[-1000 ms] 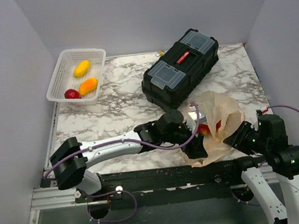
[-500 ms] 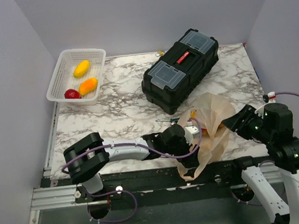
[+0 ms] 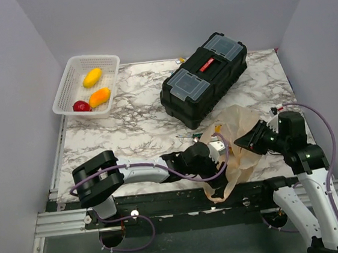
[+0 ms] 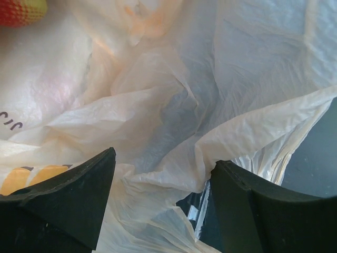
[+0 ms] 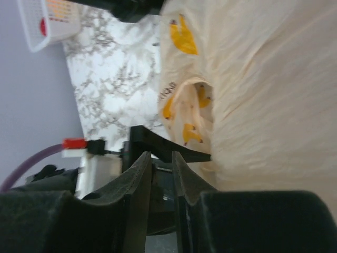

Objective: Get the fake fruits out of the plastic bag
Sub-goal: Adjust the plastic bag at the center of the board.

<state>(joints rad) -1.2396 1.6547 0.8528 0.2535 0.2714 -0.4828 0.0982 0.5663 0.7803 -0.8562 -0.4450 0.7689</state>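
The pale-orange plastic bag [image 3: 241, 125] lies crumpled at the table's front right, with one end hanging over the front edge. My left gripper [image 3: 216, 158] is pushed into it. In the left wrist view its jaws [image 4: 163, 158] stand wide open with folds of the bag [image 4: 174, 95] between them, and a red fruit [image 4: 20, 8] shows at the top left. My right gripper [image 3: 247, 139] is at the bag's right edge. In the right wrist view its fingers [image 5: 161, 155] are nearly together with nothing seen between them, and the bag [image 5: 263, 79] lies beside them.
A white mesh basket [image 3: 109, 60] at the back left holds a yellow fruit [image 3: 92, 77], an orange fruit [image 3: 99, 97] and a red fruit [image 3: 81, 106]. A black toolbox [image 3: 203, 77] stands just behind the bag. A thin small tool [image 3: 188, 136] lies in front of the toolbox.
My left arm has come down near the front edge, and the bag hangs over that edge. My right gripper has moved left along the bag's right side.
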